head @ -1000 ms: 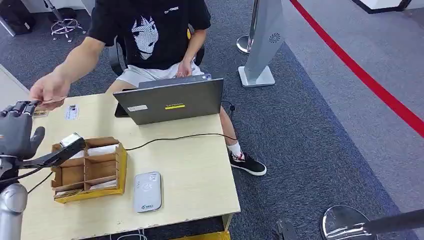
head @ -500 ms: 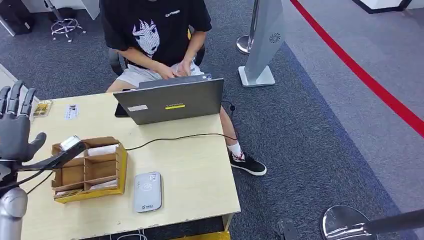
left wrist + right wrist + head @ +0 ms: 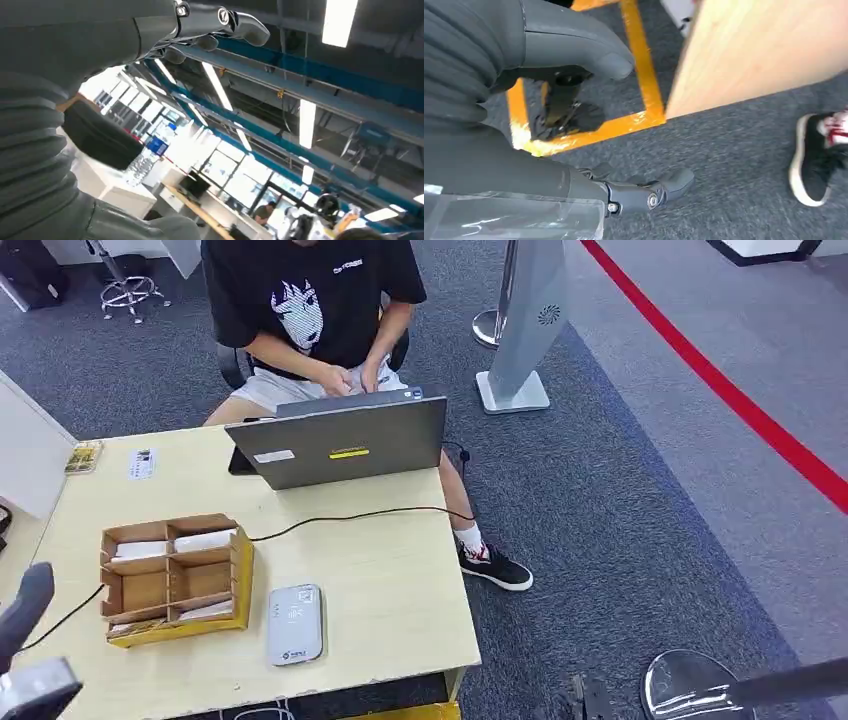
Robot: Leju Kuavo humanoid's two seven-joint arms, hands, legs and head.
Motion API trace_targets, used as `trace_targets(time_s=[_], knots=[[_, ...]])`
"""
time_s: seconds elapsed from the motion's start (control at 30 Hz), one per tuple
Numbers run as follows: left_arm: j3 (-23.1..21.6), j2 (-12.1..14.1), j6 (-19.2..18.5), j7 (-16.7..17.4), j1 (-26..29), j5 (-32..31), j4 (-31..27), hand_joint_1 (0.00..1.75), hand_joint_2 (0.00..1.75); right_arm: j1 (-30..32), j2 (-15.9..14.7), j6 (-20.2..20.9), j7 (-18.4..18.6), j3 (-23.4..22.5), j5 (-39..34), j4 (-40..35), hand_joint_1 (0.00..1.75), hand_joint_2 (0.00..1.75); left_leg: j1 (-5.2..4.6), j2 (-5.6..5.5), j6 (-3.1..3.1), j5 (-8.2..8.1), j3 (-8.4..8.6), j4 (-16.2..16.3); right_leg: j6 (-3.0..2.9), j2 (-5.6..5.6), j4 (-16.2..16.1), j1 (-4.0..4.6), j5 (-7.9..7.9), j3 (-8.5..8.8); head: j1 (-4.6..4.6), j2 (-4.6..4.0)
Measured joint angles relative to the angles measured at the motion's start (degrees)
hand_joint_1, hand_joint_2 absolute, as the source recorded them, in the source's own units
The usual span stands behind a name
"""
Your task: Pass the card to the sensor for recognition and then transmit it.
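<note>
Two small cards lie at the table's far left, a yellowish card [image 3: 84, 456] and a white card [image 3: 143, 463]. The grey card sensor [image 3: 295, 623] lies flat near the front edge, beside a cardboard organiser box [image 3: 175, 577] holding several cards. My left hand [image 3: 25, 608] is raised at the table's front left corner, only partly seen. In the left wrist view the left hand [image 3: 75, 50] faces the ceiling, fingers [image 3: 235, 22] spread, holding nothing. My right hand [image 3: 499, 100] hangs over the carpet beside the table edge [image 3: 734, 60], thumb and fingers apart, nothing in it.
A person sits behind an open grey laptop [image 3: 340, 445] at the table's far side, both hands at it. A black cable [image 3: 340, 517] runs across the table to the box. A white partition [image 3: 25, 455] stands at the left. A shoe [image 3: 819, 160] rests on the carpet.
The person's arm drew back from my left hand to the laptop. My left hand rose from its spot at the table's left and moved to the front left corner.
</note>
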Motion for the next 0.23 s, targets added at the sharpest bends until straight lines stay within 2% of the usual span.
trace_targets(time_s=[0.07, 0.13, 0.23], knots=[[2.28, -2.99, -0.88, -2.68, 3.81, 5.17, -2.37, 0.0, 1.75, 0.91, 0.0, 0.53, 0.24, 0.57, -2.44, -1.16, 0.0, 1.75, 0.0, -0.06, 0.01, -0.01, -0.01, 0.0, -0.02, -0.09, 0.0, 0.0, -0.04, 0.01, 0.02, 0.0], [5.02, -6.32, -3.58, -3.42, 6.91, 10.47, -4.14, 0.0, 1.75, 1.79, 0.07, 0.94, 0.76, 1.29, -4.61, -2.42, 0.0, 1.75, 0.0, -0.06, 0.01, -0.01, -0.01, -0.01, -0.02, -0.1, 0.0, 0.0, -0.04, 0.02, 0.02, 0.0], [9.32, -9.96, -5.66, -4.6, 11.44, 23.82, -5.91, 0.0, 1.75, 3.61, 0.11, 1.86, 1.73, 2.3, -7.82, -5.06, 0.0, 1.75, 0.01, -0.05, -0.03, -0.04, 0.03, -0.02, -0.04, -0.09, 0.0, 0.01, -0.06, 0.03, 0.02, 0.0]])
